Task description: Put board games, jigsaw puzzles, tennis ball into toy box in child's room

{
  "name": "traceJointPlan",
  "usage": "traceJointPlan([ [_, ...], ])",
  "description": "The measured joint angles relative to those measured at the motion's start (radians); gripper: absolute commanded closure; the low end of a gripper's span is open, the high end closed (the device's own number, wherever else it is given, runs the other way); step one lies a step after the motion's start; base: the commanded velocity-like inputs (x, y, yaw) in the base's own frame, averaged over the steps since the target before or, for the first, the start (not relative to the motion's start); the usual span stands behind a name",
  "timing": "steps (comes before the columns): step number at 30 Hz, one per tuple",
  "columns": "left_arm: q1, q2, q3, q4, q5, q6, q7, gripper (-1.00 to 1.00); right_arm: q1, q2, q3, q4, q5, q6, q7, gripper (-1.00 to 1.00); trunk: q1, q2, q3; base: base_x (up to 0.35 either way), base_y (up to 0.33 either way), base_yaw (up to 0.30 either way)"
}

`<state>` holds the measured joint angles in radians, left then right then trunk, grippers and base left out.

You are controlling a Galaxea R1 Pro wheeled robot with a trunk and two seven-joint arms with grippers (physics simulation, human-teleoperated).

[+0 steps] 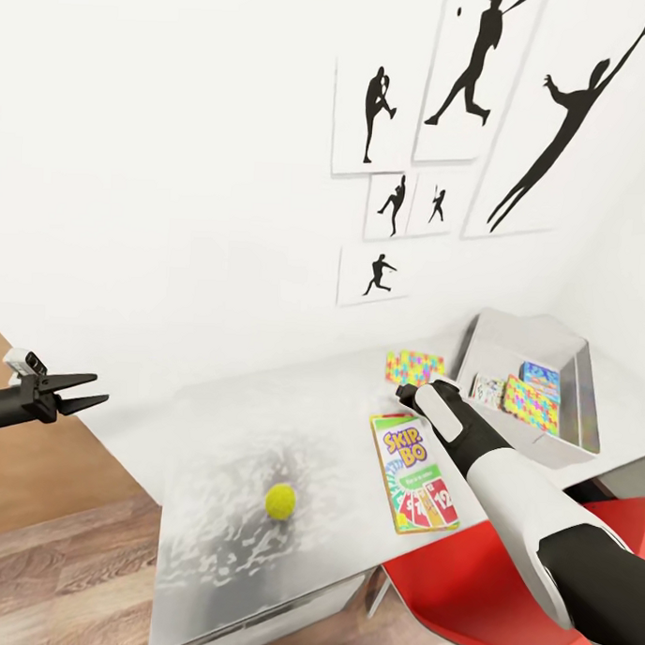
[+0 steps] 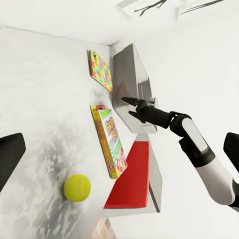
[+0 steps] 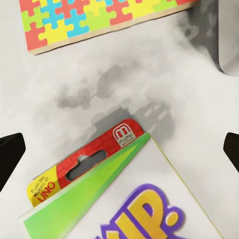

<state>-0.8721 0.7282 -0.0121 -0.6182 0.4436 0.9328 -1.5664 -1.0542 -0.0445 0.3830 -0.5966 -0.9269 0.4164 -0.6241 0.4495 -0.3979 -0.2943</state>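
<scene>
A tennis ball [image 1: 280, 501] lies on the pale table [image 1: 224, 421] near its front. A SKIP BO board game [image 1: 414, 472] lies flat beside it, and one jigsaw puzzle [image 1: 414, 367] sits further back. The grey toy box [image 1: 581, 409] at the table's far right holds a second jigsaw puzzle [image 1: 530, 404] and two colourful flat boxes [image 1: 542, 377]. My right gripper [image 2: 125, 106] hovers open over the table, above the board game's [image 3: 109, 194] red top end, short of the puzzle [image 3: 94, 20]. My left gripper [image 1: 99, 389] hangs open and empty off the table's left side.
A red chair [image 1: 499, 574] is tucked under the table's right part, below my right arm. The white wall with black baseball-player prints [image 1: 464, 85] stands right behind the table. Wood-plank floor [image 1: 59, 555] lies to the left.
</scene>
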Motion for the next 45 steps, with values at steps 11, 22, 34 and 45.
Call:
traceJointPlan([
  [11, 0.002, 0.0, 0.001, 0.0, 0.0, 0.0, 0.0, -1.0, 0.0, 0.0, -0.002, 0.0, 0.0, -0.004, 0.0, -1.0, 0.0, 0.0, -0.018, 0.0, 0.0, 0.0],
  [22, 0.002, 0.023, 0.0, 0.0, 0.002, 0.0, 0.0, -1.0, 0.0, 0.0, -0.004, -0.001, 0.0, -0.005, -0.001, -1.0, 0.0, 0.0, -0.036, 0.0, 0.0, 0.0],
  [34, 0.002, 0.028, -0.001, 0.0, 0.003, 0.0, 0.0, -1.0, -0.002, 0.0, -0.004, -0.001, 0.0, -0.006, -0.001, -1.0, 0.0, 0.0, -0.056, 0.0, 0.0, 0.0],
  [45, 0.002, 0.028, -0.002, 0.0, 0.003, 0.0, 0.0, -1.0, -0.002, 0.0, -0.004, -0.001, 0.0, -0.025, 0.0, -1.0, 0.0, 0.0, -0.074, 0.0, 0.0, 0.0],
])
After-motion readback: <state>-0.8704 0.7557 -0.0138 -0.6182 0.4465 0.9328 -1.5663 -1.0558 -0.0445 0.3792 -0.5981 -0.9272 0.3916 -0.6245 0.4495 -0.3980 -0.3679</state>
